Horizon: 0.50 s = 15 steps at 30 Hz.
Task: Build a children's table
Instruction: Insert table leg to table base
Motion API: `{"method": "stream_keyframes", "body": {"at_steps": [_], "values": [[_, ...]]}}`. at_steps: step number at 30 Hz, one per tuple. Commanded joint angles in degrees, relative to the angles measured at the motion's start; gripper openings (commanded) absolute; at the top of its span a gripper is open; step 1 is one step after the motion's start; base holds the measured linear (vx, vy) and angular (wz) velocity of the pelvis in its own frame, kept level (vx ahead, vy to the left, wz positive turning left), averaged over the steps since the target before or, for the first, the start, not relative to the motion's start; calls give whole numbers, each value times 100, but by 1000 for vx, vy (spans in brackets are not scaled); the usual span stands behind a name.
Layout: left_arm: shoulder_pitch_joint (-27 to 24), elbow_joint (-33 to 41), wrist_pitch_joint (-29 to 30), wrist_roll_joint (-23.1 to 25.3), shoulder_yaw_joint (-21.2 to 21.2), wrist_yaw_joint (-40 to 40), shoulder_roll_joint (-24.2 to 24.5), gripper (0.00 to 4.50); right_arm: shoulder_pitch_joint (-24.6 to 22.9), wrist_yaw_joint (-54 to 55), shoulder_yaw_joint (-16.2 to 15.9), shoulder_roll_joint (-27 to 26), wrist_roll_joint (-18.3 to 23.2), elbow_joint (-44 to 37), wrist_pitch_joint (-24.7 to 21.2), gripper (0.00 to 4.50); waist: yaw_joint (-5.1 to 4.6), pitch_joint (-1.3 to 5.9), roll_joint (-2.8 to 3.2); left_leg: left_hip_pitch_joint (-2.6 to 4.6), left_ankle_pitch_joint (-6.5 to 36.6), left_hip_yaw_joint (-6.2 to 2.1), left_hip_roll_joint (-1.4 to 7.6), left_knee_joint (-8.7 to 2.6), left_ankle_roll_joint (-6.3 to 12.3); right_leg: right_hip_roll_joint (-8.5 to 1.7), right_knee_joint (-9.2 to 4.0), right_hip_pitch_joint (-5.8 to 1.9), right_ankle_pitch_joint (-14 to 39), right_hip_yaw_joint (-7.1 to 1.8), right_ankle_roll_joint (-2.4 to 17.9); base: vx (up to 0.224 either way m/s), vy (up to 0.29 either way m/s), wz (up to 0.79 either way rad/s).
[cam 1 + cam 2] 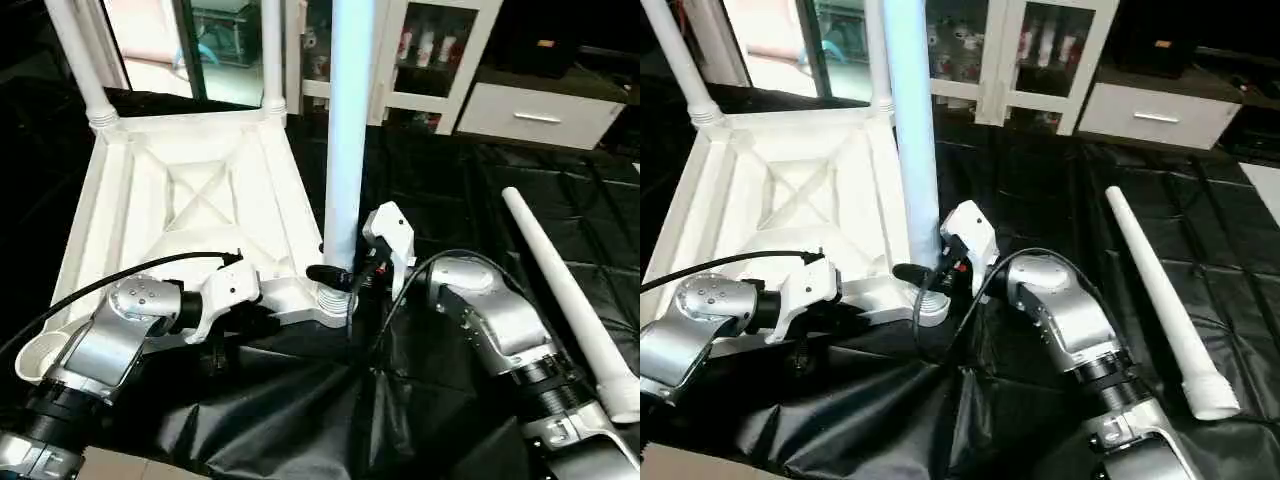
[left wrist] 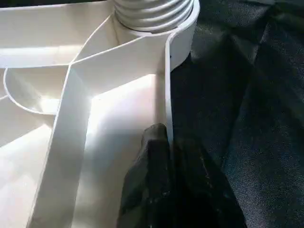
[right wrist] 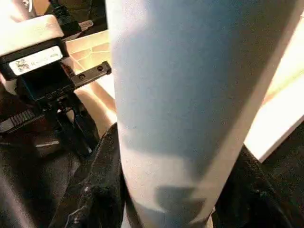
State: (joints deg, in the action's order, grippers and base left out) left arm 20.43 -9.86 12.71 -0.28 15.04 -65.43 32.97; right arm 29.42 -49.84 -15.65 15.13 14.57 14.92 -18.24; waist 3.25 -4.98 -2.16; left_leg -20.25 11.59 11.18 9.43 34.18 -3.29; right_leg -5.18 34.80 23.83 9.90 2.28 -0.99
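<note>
The white plastic square table top (image 1: pixel 190 200) is seen upside down on the black-sheeted work table (image 1: pixel 460 190), filling the left half of the left eye view, X-ribbed underside facing up. Two white tapered tube legs are seated upright in the far corner sockets: one at the upper left (image 1: pixel 80 70), one at upper centre (image 1: pixel 272 55). A third white tube leg (image 1: pixel 348 140) stands upright in the near corner socket (image 1: pixel 335 305) at centre frame, ribbed collar visible at its base.

The right gripper (image 1: pixel 340 277) is wrapped around that third leg just above the socket; in the right wrist view the black fingers (image 3: pixel 95 190) are seen on both sides of the tube, jaws half-spread and closed on it.

The left gripper (image 2: pixel 166 156) is pinched on the raised rim of the top, lower centre-left of the left eye view, near the same corner. In the left wrist view the thin white rim wall is clamped between the two black fingers, jaws nearly fully closed.

A fourth white tapered tube leg (image 1: pixel 570 300) is lying flat on the black sheet at the right of the frame, well apart from the top, wide end toward the lower right.

White cabinets with glass doors (image 1: pixel 430 50) are seen along the top edge.
</note>
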Motion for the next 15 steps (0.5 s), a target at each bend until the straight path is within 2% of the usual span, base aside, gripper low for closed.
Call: {"method": "stream_keyframes", "body": {"at_steps": [1, 4, 8, 12, 15], "values": [[-81, 106, -128, -276, 218, -153, -228, 4, -147, 154, -175, 16, -363, 521, -209, 188, -45, 223, -8, 63, 2478, -257, 360, -588, -147, -378, -621, -57, 3716, -274, 632, 0, 0, 0], [-84, 107, -131, -267, 212, -157, -231, 4, -212, 134, -62, -5, -224, 494, -299, 188, -56, 226, -7, 52, 2488, -268, 369, -603, -142, -376, -615, -59, 3653, -273, 635, 0, 0, 0], [-85, 102, -131, -250, 204, -162, -234, 4, -278, 120, 37, -21, -91, 481, -314, 188, -52, 235, 1, 66, 2454, -244, 371, -614, -121, -360, -608, -55, 3328, -279, 747, 0, 0, 0], [-71, 99, -116, -243, 195, -168, -246, 4, -404, 177, 433, -157, 223, 483, -430, 188, -32, 241, 12, 72, 2320, -220, 372, -617, -78, -368, -617, -66, 3121, -295, 854, 0, 0, 0], [-69, 105, -105, -248, 192, -169, -250, 4, -462, 200, 538, -174, 318, 478, -459, 188, -13, 244, 28, 61, 2166, -208, 380, -629, -59, -357, -590, -81, 2856, -294, 937, 0, 0, 0]]}}
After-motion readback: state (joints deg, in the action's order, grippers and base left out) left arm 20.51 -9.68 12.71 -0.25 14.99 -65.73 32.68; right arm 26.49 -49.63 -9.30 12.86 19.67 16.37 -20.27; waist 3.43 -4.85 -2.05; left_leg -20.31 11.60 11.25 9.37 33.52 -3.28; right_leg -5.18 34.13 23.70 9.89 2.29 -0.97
